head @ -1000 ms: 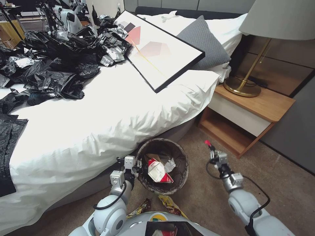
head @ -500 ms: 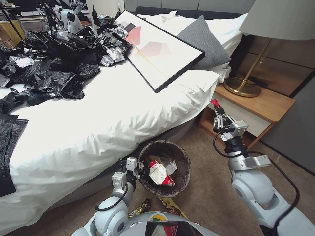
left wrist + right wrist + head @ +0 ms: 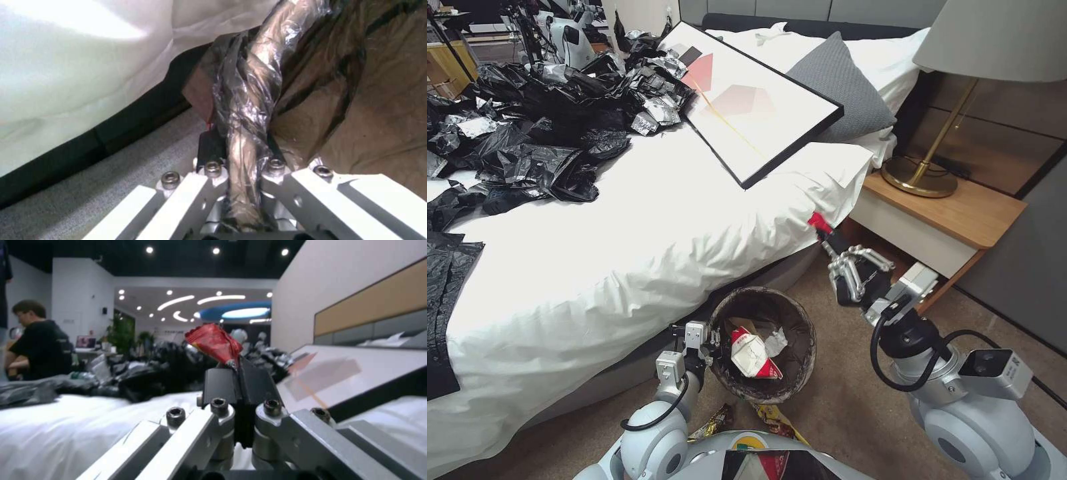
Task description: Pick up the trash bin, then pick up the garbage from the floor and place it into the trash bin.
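The trash bin (image 3: pixel 800 319), lined with a dark bag, stands against the bed's side. My left gripper (image 3: pixel 710 338) is shut on its left rim; the left wrist view shows the crinkled liner rim (image 3: pixel 249 100) pinched in the left gripper (image 3: pixel 242 166). Inside the bin lie a crushed red-and-white cup (image 3: pixel 750 353) and white tissue (image 3: pixel 774 341). My right gripper (image 3: pixel 829 243) hangs above and to the right of the bin, by the bed's edge, shut on a small red wrapper (image 3: pixel 819 222). That wrapper (image 3: pixel 213 343) sticks out of the right gripper (image 3: pixel 238 371). Yellow-gold wrappers (image 3: pixel 771 415) lie on the floor before the bin.
The white bed (image 3: pixel 647 227) carries a heap of black plastic bags (image 3: pixel 540 127), a framed picture (image 3: pixel 747 100) and a grey pillow (image 3: pixel 844 87). A wooden nightstand (image 3: pixel 947 220) with a brass lamp (image 3: pixel 920 177) stands at the right. Brown carpet (image 3: pixel 840 413) lies open beside the bin.
My right arm rose from low over the carpet and swung left toward the bed's edge, carrying the red wrapper. The bin and left gripper have barely moved.
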`<state>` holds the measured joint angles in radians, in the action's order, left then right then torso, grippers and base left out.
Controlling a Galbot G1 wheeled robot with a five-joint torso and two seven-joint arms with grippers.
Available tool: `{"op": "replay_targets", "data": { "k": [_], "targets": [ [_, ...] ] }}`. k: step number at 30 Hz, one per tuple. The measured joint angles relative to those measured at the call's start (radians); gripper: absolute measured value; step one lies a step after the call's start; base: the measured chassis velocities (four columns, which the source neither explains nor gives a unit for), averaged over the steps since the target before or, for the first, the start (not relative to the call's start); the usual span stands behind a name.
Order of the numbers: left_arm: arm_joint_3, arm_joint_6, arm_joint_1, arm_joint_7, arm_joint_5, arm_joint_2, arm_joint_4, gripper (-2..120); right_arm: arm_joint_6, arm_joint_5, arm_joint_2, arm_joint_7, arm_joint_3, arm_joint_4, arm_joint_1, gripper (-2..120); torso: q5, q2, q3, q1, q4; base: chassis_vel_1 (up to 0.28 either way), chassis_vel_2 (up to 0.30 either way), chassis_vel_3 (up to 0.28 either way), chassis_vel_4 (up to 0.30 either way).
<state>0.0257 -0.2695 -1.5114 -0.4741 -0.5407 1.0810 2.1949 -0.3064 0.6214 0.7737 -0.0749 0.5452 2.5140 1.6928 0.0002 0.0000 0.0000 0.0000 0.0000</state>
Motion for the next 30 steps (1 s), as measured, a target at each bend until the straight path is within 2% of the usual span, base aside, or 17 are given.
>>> {"op": "replay_targets", "data": {
  "k": [10, 22, 30],
  "targets": [
    [0.011, -0.001, 0.004, -0.001, -0.002, 0.000, 0.003, 2, 0.011, -0.036, -0.122, -0.034, -0.057, -0.008, 0.103, 0, -0.0002, 0.000, 0.000, 0.000, 0.0000, 0.000, 0.000, 0.000, 0.000],
    [0.013, -0.003, 0.012, -0.003, -0.006, 0.005, 0.002, 2, 0.003, -0.094, -0.199, -0.061, -0.111, -0.012, 0.163, 0, -0.0003, 0.000, 0.000, 0.000, 0.0000, 0.000, 0.000, 0.000, 0.000],
    [0.013, -0.004, 0.013, -0.003, -0.007, 0.007, 0.002, 2, 0.002, -0.103, -0.229, -0.065, -0.146, -0.027, 0.145, 0, -0.0003, 0.000, 0.000, 0.000, 0.0001, 0.000, 0.000, 0.000, 0.000]
  ]
}}
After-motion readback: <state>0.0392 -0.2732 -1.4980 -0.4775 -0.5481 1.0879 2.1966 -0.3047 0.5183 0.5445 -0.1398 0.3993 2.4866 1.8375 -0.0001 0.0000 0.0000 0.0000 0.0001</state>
